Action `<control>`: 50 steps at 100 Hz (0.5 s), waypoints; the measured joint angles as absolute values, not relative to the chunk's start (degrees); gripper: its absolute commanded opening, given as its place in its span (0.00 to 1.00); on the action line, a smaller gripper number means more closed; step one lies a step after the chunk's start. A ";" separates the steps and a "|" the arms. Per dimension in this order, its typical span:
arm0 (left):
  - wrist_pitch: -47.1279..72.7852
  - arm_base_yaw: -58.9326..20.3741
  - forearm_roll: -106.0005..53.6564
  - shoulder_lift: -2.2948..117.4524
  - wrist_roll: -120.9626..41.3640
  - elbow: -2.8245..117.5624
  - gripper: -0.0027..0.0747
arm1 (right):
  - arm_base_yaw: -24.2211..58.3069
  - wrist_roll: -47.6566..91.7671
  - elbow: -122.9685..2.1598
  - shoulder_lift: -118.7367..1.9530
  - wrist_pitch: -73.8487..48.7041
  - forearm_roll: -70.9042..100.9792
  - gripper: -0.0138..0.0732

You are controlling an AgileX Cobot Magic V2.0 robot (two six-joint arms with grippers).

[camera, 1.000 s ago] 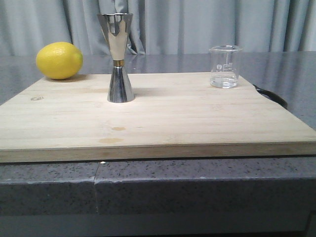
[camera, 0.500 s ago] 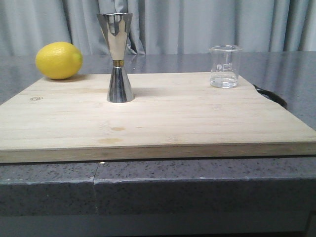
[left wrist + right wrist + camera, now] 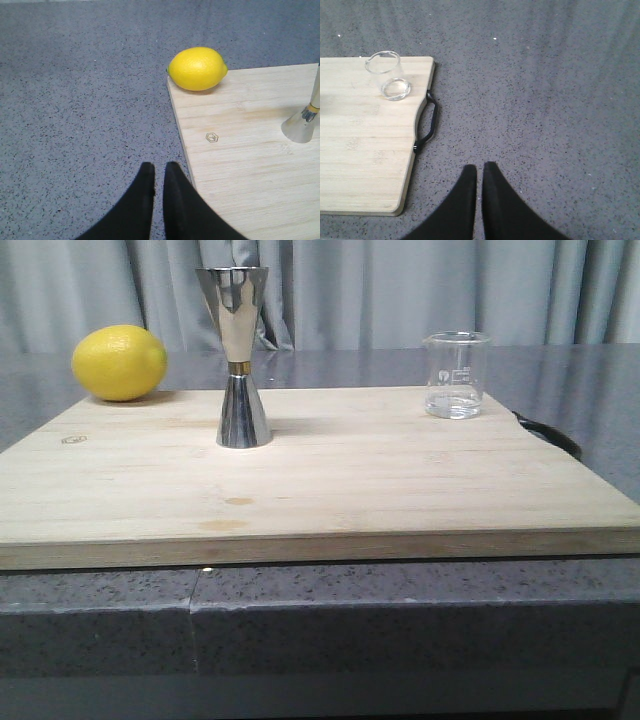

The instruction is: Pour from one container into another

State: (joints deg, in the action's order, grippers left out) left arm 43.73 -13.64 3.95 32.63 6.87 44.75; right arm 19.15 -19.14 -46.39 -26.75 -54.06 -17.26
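Note:
A small clear glass beaker (image 3: pixel 456 375) stands upright near the far right corner of the wooden board (image 3: pixel 320 490); it also shows in the right wrist view (image 3: pixel 388 75). The tall steel hourglass jigger (image 3: pixel 238 355) stands upright on the board's left-centre; only its base (image 3: pixel 301 126) shows in the left wrist view. My left gripper (image 3: pixel 158 167) is shut and holds nothing, over the grey counter just off the board's left edge. My right gripper (image 3: pixel 479 168) is shut and holds nothing, over the counter right of the board. Neither gripper appears in the front view.
A yellow lemon (image 3: pixel 119 362) lies at the board's far left corner, seen too in the left wrist view (image 3: pixel 197 68). A black handle (image 3: pixel 429 120) sticks out from the board's right edge. Grey speckled counter (image 3: pixel 545 100) surrounds the board; grey curtains hang behind.

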 measured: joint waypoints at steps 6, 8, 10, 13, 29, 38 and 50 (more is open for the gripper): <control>43.73 -13.64 3.95 32.63 6.87 44.75 0.01 | 19.15 -19.14 -46.39 -26.75 -54.06 -17.26 0.09; 43.73 -13.64 3.95 32.63 6.87 44.75 0.01 | 19.15 -19.14 -46.39 -26.75 -54.02 -17.26 0.09; 43.73 -13.64 3.95 32.63 6.87 44.75 0.01 | 19.15 -19.14 -46.39 -26.75 -53.76 -17.26 0.09; 43.73 -13.64 3.95 32.63 6.87 44.75 0.01 | 19.15 -19.14 -46.39 -26.75 -53.35 -17.37 0.09; 43.73 -13.64 3.95 32.63 6.87 44.75 0.01 | 19.15 -19.14 -46.39 -26.75 -52.35 -17.43 0.09; 43.69 -13.64 3.95 32.63 6.87 44.75 0.01 | 19.15 -19.14 -46.39 -26.75 -52.35 -17.50 0.09; 43.69 -13.64 3.95 32.63 6.87 44.75 0.01 | 19.15 -19.14 -46.39 -26.75 -52.35 -17.50 0.09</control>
